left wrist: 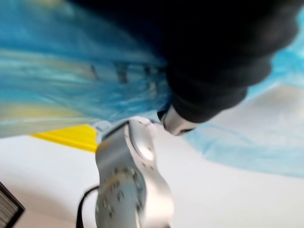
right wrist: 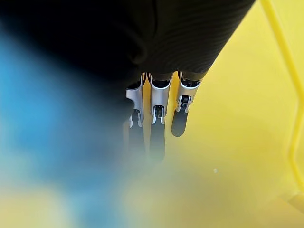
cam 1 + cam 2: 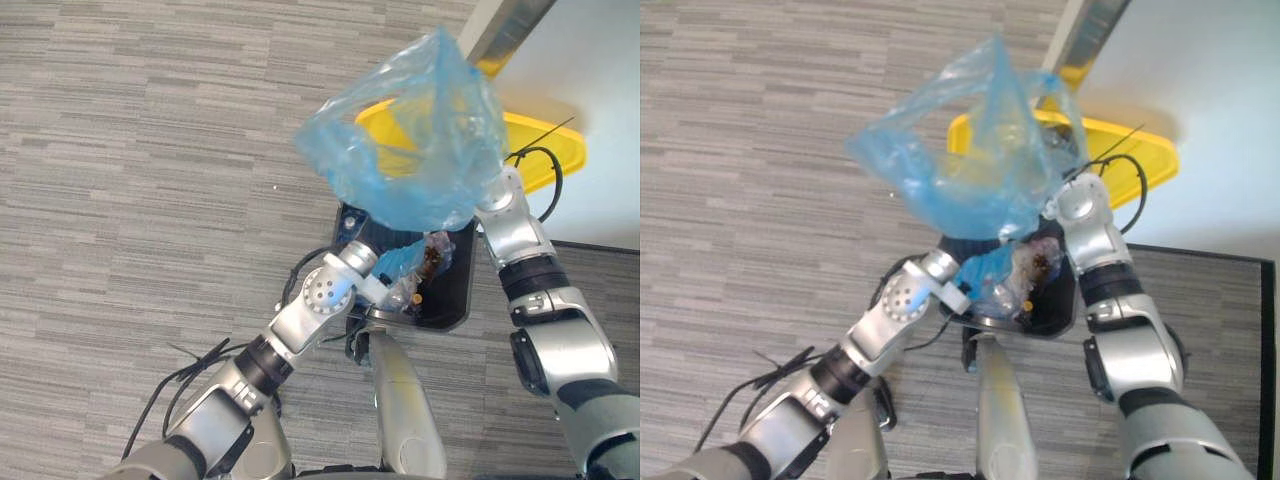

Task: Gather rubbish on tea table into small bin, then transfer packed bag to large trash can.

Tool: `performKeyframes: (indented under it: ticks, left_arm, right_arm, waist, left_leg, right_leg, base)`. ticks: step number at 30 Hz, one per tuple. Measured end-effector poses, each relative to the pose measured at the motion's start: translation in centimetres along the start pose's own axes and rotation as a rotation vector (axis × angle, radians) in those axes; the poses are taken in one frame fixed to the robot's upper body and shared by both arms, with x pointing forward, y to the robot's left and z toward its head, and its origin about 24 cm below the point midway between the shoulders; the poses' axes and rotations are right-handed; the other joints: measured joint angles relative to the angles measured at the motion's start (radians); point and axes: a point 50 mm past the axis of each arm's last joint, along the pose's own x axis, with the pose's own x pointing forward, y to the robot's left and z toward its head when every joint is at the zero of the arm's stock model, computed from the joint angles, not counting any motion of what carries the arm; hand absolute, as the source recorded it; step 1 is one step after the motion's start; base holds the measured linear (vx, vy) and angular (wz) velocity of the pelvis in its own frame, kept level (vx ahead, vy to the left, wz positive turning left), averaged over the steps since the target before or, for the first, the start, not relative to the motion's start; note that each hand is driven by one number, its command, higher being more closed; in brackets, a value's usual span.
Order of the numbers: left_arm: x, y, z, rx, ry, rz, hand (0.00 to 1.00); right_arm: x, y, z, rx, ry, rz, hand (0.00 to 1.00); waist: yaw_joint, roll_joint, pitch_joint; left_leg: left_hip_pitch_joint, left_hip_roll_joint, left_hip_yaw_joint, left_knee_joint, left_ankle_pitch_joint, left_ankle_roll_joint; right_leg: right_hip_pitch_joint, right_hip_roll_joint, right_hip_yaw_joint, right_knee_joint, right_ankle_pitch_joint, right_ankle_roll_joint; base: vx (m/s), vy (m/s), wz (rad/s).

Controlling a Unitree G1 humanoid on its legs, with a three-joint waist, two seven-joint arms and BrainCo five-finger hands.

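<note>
Blue bag [image 3: 420, 150] above black bin [image 3: 460, 300] holding rubbish [image 3: 432, 260], yellow lid [image 3: 560, 152] behind

Thin translucent blue plastic bag [image 3: 420, 150], crinkled; smooth yellow lid [image 3: 525, 125], probably plastic; matt grey ribbed floor [image 3: 150, 150].

A blue bag [image 3: 960, 170] hangs above the black bin [image 3: 1058, 298].

Bright, even light; grey floor [image 3: 600, 60] without glare; faint soft shadow beside the yellow lid [image 3: 530, 135]
</note>
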Motion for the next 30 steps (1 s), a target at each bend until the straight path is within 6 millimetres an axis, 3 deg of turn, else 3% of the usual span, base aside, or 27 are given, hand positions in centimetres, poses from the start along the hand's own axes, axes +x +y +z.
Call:
performKeyframes:
  ticks: [2,7,12,18,19,25,30]
  left_arm:
    - [0.2,0.3,-0.6,0.044,0.030,0.004,1.00]
    - [-0.3,2.4,-4.7,0.170,0.245,0.069,1.00]
    - [0.3,2.9,-5.5,0.263,0.308,0.050,1.00]
    - [-0.1,3.0,-7.2,0.350,0.398,0.018,1.00]
    - [-0.1,3.1,-7.3,0.361,0.405,0.018,0.00]
    - [-0.9,3.7,-8.8,0.503,0.500,0.001,0.00]
    - [-1.4,4.4,-9.4,0.628,0.557,0.014,0.00]
  right_arm:
    - [0.0,-0.1,0.4,0.002,-0.018,-0.003,0.00]
    - [-0.5,-0.1,1.3,0.008,-0.075,-0.010,0.00]
    - [-0.7,-0.3,1.7,0.016,-0.108,-0.033,0.00]
    - [-0.9,-0.3,2.0,0.028,-0.132,-0.048,0.00]
    - [-0.9,-0.3,2.2,0.030,-0.139,-0.051,0.00]
    - [-0.9,0.1,2.6,0.066,-0.152,-0.060,0.00]
    - [-0.7,1.3,4.1,0.079,-0.193,-0.030,0.00]
  waist:
    - [0.003,0.000,0.000]
    - [0.004,-0.010,0.001]
    - [-0.004,-0.024,0.003]
    - [-0.006,-0.050,-0.008]
    - [-0.006,-0.051,-0.008]
    - [-0.010,-0.054,-0.007]
    - [-0.012,-0.064,-0.003]
  left_leg:
    - [-0.001,0.005,0.015,0.002,-0.002,-0.003]
    - [-0.023,0.051,0.062,0.030,-0.012,-0.012]
    - [-0.053,0.107,0.119,0.075,-0.009,-0.031]
    - [-0.086,0.112,0.132,0.075,-0.011,-0.035]
    - [-0.090,0.115,0.134,0.078,-0.011,-0.035]
    - [-0.090,0.123,0.136,0.090,-0.017,-0.033]
    - [-0.085,0.123,0.140,0.092,-0.018,-0.034]
  right_leg:
    - [-0.006,0.004,0.001,-0.003,0.000,0.000]
    - [-0.022,0.034,0.001,-0.039,-0.004,0.007]
    - [-0.054,0.039,-0.007,-0.033,-0.006,0.008]
    - [-0.088,0.037,-0.002,-0.030,-0.005,0.008]
    - [-0.094,0.038,-0.001,-0.027,-0.005,0.008]
    - [-0.124,0.040,0.020,0.038,-0.005,0.008]
    - [-0.132,0.044,0.036,0.055,-0.005,0.008]
  base:
    - [0.02,0.000,-0.18]
    - [0.02,0.004,-0.20]
    - [0.01,0.007,-0.03]
    - [0.04,0.046,-0.01]
    - [0.07,0.038,-0.05]
    - [0.05,0.045,0.00]
    - [0.00,0.006,0.00]
